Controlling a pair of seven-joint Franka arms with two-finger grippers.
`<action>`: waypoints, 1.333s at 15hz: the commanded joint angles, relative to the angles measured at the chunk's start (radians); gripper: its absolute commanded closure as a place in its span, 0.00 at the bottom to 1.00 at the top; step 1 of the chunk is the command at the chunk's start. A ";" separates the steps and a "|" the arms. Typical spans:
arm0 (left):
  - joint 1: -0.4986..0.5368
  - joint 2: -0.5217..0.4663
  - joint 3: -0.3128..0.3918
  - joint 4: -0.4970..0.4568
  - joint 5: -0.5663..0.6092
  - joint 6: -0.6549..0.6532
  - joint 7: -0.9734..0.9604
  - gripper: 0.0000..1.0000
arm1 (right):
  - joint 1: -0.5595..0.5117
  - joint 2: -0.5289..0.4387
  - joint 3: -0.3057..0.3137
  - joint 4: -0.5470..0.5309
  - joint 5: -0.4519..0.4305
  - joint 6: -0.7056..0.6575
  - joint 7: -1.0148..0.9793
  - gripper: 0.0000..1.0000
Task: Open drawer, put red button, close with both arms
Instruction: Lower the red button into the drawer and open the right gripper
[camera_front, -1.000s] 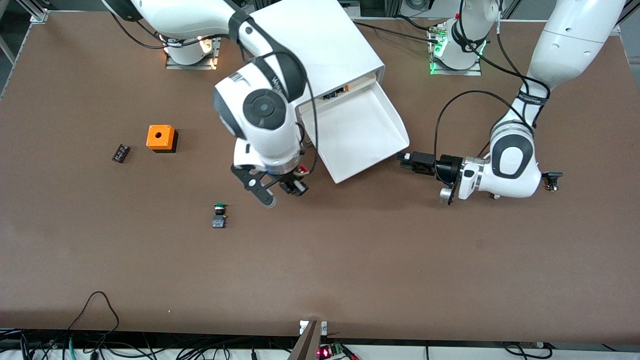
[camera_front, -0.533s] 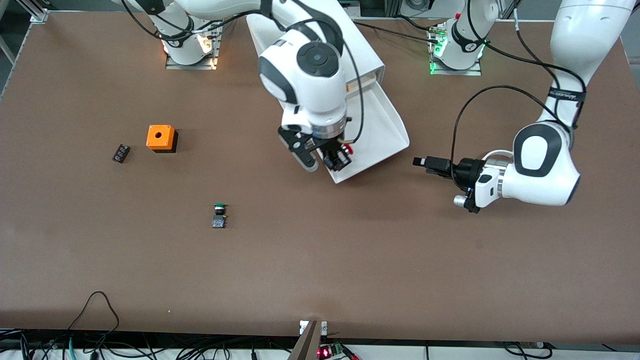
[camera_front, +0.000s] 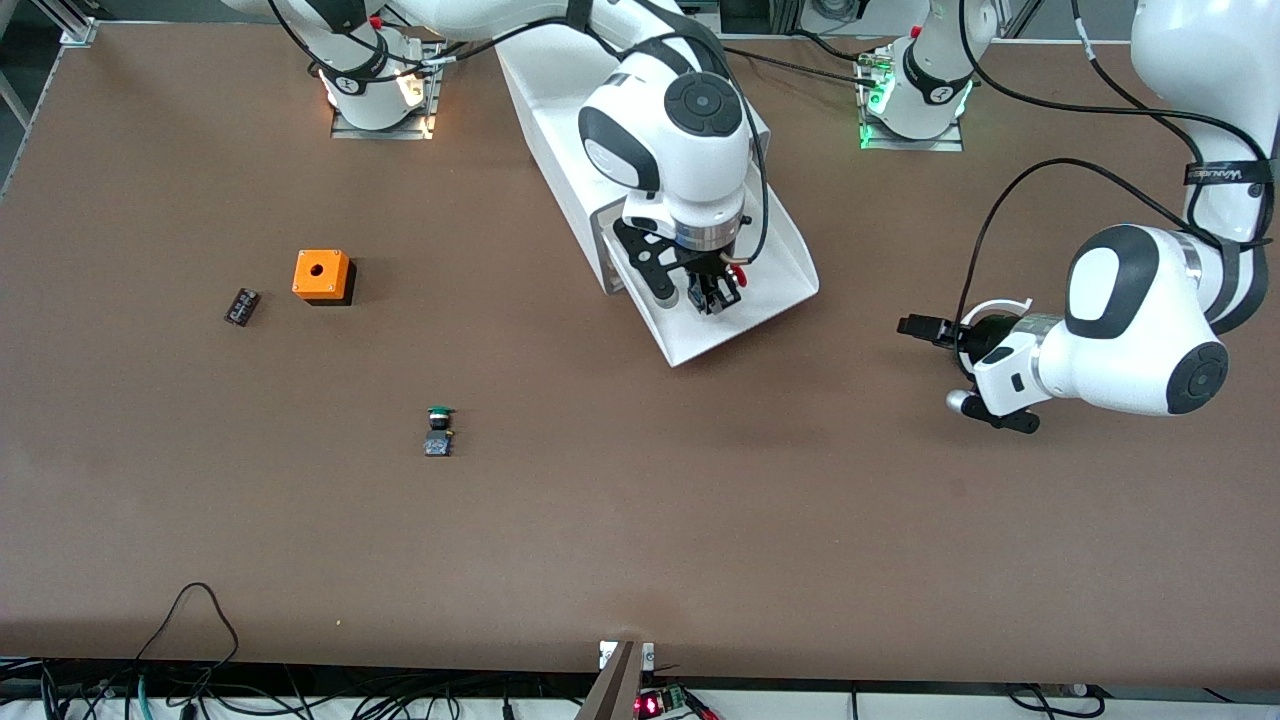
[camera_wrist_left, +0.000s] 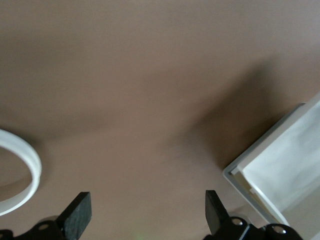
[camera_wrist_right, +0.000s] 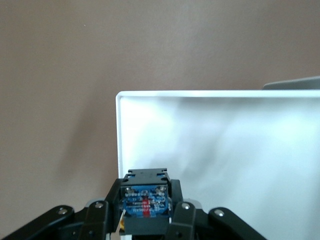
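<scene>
Placement step is being done w/ red button (camera_wrist_right: 145, 206) pinched by right end effector (camera_front: 712, 295) over drawer (camera_front: 770, 290); release next; left end effector (camera_wrist_left: 145, 215) is being kept spread, waiting.

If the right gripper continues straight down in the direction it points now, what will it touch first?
Most likely the white floor of the open drawer. The right gripper points down over it, shut on the red button, so the button would probably touch first. Its height above the floor is unclear.

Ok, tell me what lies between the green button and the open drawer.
Nothing: in the front view only bare table runs from the green button to the drawer. The right gripper, holding the red button, is over the drawer.
</scene>
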 joint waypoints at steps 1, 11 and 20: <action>-0.009 -0.004 -0.016 0.054 0.105 -0.062 -0.075 0.00 | 0.011 0.044 -0.007 0.017 0.009 0.068 0.070 1.00; -0.014 -0.019 -0.024 0.094 0.172 -0.122 -0.134 0.00 | 0.023 0.066 -0.007 0.017 0.032 0.079 0.129 0.00; -0.068 -0.010 -0.027 0.092 0.156 -0.107 -0.325 0.00 | -0.130 -0.034 -0.002 0.044 0.085 0.015 -0.216 0.00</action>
